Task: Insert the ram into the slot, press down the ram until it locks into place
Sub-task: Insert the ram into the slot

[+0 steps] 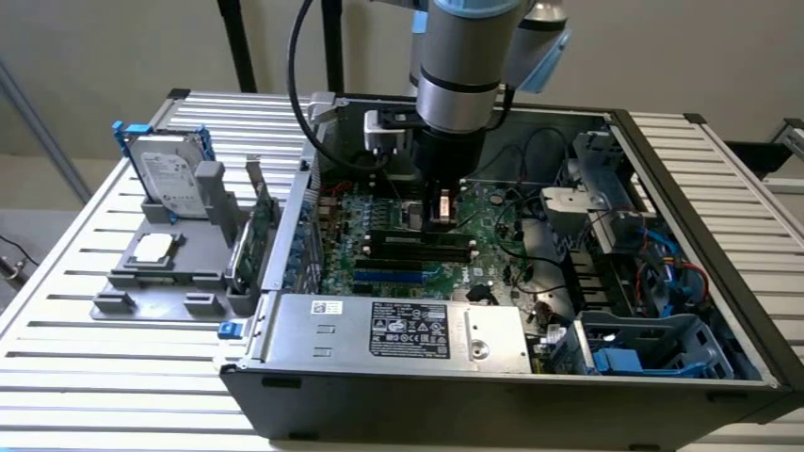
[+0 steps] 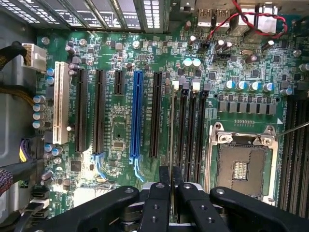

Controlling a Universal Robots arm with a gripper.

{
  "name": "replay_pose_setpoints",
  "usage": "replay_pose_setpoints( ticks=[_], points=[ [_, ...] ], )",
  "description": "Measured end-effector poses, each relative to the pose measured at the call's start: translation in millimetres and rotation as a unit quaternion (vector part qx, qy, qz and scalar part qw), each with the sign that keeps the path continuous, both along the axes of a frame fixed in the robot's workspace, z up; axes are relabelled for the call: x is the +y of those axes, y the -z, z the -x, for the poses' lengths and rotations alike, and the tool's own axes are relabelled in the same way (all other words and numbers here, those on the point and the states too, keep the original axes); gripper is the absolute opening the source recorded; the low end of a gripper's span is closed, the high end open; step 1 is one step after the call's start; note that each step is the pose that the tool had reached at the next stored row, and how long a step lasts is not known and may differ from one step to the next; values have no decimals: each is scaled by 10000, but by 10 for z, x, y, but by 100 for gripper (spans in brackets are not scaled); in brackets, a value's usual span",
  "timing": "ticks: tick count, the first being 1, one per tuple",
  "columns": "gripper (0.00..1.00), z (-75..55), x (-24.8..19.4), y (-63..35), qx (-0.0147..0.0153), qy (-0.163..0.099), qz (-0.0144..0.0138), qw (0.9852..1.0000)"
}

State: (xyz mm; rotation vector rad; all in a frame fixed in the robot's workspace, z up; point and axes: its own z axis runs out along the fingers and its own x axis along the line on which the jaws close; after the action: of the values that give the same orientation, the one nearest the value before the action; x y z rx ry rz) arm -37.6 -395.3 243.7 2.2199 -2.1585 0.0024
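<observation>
**Ram held edge-on at the memory slots**

The ram [image 2: 172, 125] stands edge-on over the green board [image 2: 120, 135]. It runs along the slot [image 2: 175, 86] at the end of a row of black memory sockets, on the side toward the blue slot [image 2: 137, 116]. Whether it is seated I cannot tell.

The board lies in the bottom of an open case [image 1: 503, 400], with a silver power supply [image 1: 390, 330] along the near wall. The case sits on a worktop [image 1: 113, 377] of pale metal slats. On the slats at the exterior view's left is a grey fixture [image 1: 151, 282], which carries an upright hard drive [image 1: 169, 174] and an upright green card [image 1: 260, 240]. Behind are a plain pale wall and dark posts.

Counted:
- one ram
- three bare memory sockets beside it, one with a pale latch
- one blue slot
- one white slot [image 2: 61, 101]
- one CPU socket [image 2: 241, 164]
- one hard drive
- one arm

The pincer [image 2: 171, 170] is drawn almost fully together, with only a thin gap left. It is clenched on the ram's upper edge, one finger [image 2: 164, 175] on each face. In the exterior view the pincer [image 1: 440, 215] is low inside the case, just above the board.
</observation>
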Motion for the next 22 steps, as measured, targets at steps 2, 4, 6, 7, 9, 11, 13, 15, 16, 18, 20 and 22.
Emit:
replay_pose_setpoints(
  ticks=[2,4,6,7,9,11,13,15,16,18,20,22],
  points=[
    [13,-8,0,9,-1,1,2,10000],
    [13,-16,0,17,-1,0,2,10000],
    [13,-20,-1,24,0,2,2,10000],
    [13,-22,-1,27,0,2,0,10000],
    [13,-24,0,33,0,2,-4,10000],
    [13,-25,0,38,0,2,-12,10000],
    [13,-25,0,45,-1,2,-20,10000],
    [13,-25,0,52,-2,2,-28,10000],
    [13,-25,0,56,-3,2,-33,10000],
    [13,-24,0,64,-7,2,-43,10000],
    [13,-25,0,75,-20,1,-62,10000],
    [13,-25,0,89,-34,1,-76,10000]
  ],
)
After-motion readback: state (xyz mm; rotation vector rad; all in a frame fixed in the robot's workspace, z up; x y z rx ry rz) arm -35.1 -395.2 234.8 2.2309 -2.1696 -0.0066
